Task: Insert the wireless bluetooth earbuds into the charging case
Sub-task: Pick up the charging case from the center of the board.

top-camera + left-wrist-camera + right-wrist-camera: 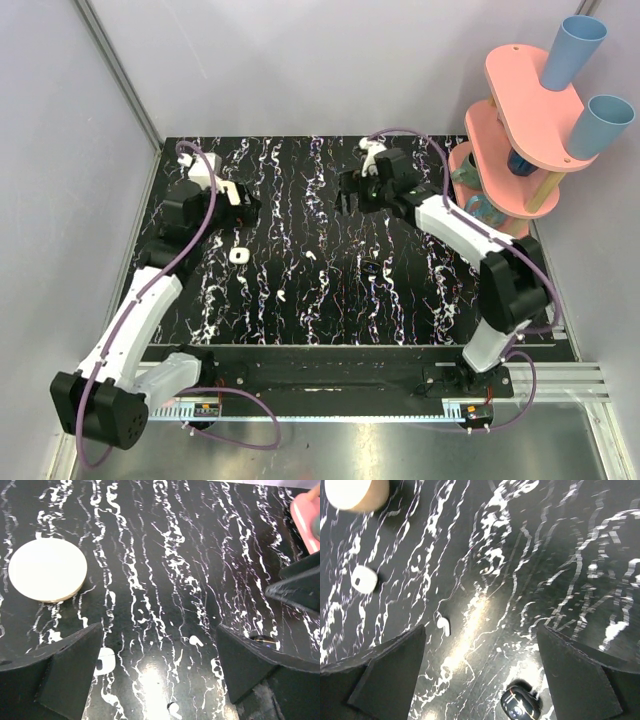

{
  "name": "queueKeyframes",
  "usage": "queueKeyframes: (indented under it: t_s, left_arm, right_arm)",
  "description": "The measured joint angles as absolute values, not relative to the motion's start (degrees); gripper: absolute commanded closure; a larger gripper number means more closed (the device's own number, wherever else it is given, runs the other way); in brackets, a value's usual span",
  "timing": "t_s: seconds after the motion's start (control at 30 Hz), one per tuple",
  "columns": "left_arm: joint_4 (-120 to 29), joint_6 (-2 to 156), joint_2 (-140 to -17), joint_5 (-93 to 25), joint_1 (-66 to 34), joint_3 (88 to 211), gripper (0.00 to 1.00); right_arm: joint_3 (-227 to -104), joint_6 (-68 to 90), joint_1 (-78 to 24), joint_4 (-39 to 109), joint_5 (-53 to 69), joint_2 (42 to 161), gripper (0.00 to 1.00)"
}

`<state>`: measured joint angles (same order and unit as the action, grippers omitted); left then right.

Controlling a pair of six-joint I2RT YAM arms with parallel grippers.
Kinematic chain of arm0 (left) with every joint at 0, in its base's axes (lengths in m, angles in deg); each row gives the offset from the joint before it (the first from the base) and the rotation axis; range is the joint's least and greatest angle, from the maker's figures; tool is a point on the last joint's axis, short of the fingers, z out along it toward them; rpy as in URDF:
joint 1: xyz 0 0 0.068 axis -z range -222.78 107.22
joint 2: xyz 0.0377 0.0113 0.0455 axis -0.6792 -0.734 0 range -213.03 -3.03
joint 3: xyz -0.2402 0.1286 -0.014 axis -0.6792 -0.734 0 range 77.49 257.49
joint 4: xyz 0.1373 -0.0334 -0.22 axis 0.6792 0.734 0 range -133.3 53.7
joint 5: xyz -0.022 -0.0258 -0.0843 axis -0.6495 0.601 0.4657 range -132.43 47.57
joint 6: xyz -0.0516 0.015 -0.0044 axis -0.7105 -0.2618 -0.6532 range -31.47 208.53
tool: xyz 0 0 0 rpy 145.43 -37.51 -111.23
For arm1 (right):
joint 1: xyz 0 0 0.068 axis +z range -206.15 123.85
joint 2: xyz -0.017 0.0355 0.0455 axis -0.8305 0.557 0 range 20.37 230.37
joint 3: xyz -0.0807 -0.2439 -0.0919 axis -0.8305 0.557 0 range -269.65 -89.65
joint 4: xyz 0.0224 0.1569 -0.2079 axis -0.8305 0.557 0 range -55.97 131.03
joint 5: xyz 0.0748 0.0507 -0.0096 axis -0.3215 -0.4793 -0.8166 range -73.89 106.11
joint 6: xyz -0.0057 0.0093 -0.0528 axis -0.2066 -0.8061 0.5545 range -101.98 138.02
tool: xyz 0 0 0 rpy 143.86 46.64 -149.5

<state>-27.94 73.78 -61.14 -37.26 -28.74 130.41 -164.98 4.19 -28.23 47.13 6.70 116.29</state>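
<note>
Top view is bright and even, lit from overhead, and the black marbled surface (330, 290) is crisp out to its far corners. The metal strip (350, 440) along the near edge gives a pale sheen. On my left wrist view there's a hot glare patch low centre, and the charging case (47, 570) has a short soft shadow hugging one side. On the right wrist view a bright streak runs mid-frame. The veins smear toward the right, possibly motion blur.

Charging case (47, 570): small white rounded square, lying flat, appearing closed. Stemmed white earbud (443, 625) is lying loose, well apart from it.
</note>
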Motion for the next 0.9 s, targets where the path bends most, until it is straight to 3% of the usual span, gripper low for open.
queueKeyframes:
  t_s: [0.33,0.63,0.9]
  left_arm:
    - [-21.6,73.9,-54.9,-44.0,-31.0,134.7,0.01]
    - [-21.4,73.9,-50.6,-44.9,-31.7,134.4,0.01]
    - [-21.1,74.0,-50.3,-44.8,-31.8,132.4,0.01]
  right_arm:
    - [-168.3,22.9,-19.3,43.3,-10.3,127.4,0.00]
    - [-173.8,34.8,-17.6,34.8,-25.7,138.3,0.00]
    - [-177.6,38.9,-13.5,22.7,-34.4,146.5,0.00]
